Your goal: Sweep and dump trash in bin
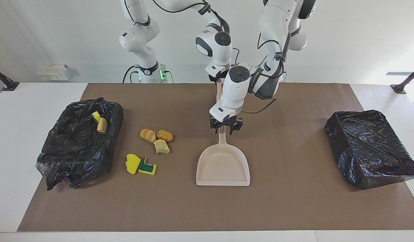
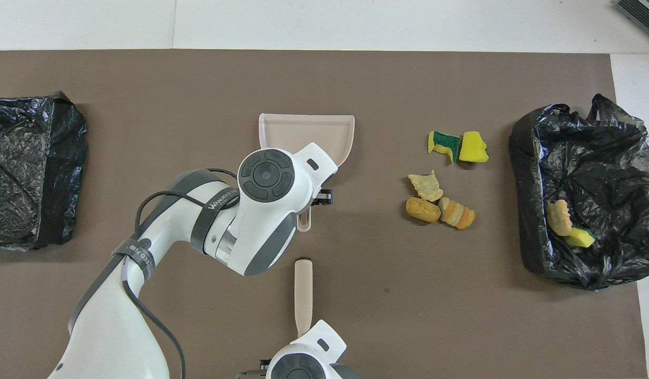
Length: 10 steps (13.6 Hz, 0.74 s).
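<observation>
Five trash scraps lie on the brown mat: an orange-striped chunk (image 1: 148, 135), a brown bread chunk (image 1: 164, 135), a tan piece (image 1: 161, 147), a yellow sponge (image 1: 133, 163) and a yellow-green sponge (image 1: 147, 167). Two more scraps (image 1: 100, 121) lie in the black-bagged bin (image 1: 76, 151) at the right arm's end. The beige dustpan (image 1: 223, 168) lies flat at mid-table. My left gripper (image 1: 225, 131) is low over the dustpan's handle, fingers open on either side of it. My right gripper (image 1: 216, 78) is closing on a beige brush handle (image 2: 303, 292), lying near the robots.
A second black-bagged bin (image 1: 371, 148) stands at the left arm's end of the table. The scraps lie between the dustpan and the first bin (image 2: 582, 158). The mat's edge farthest from the robots (image 1: 207, 215) is bare.
</observation>
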Each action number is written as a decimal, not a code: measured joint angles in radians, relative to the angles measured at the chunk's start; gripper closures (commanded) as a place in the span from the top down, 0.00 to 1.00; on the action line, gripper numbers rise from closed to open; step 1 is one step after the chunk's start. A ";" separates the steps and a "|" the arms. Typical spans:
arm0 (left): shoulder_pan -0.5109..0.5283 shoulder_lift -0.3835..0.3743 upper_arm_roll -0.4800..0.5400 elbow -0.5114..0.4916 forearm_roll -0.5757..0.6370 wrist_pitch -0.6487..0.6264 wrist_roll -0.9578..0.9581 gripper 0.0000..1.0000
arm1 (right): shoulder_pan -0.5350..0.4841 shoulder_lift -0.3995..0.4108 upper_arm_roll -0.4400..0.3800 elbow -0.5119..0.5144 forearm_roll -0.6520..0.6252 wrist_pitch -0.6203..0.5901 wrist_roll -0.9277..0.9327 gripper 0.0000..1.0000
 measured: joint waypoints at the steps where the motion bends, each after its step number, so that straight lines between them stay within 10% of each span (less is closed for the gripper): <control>1: -0.004 0.000 0.000 -0.002 0.000 0.000 -0.002 0.29 | -0.009 0.001 -0.001 0.001 -0.005 0.000 -0.002 0.00; 10: -0.005 -0.002 0.009 -0.001 0.000 0.001 -0.005 0.43 | -0.218 -0.127 -0.008 0.090 -0.043 -0.331 -0.163 0.00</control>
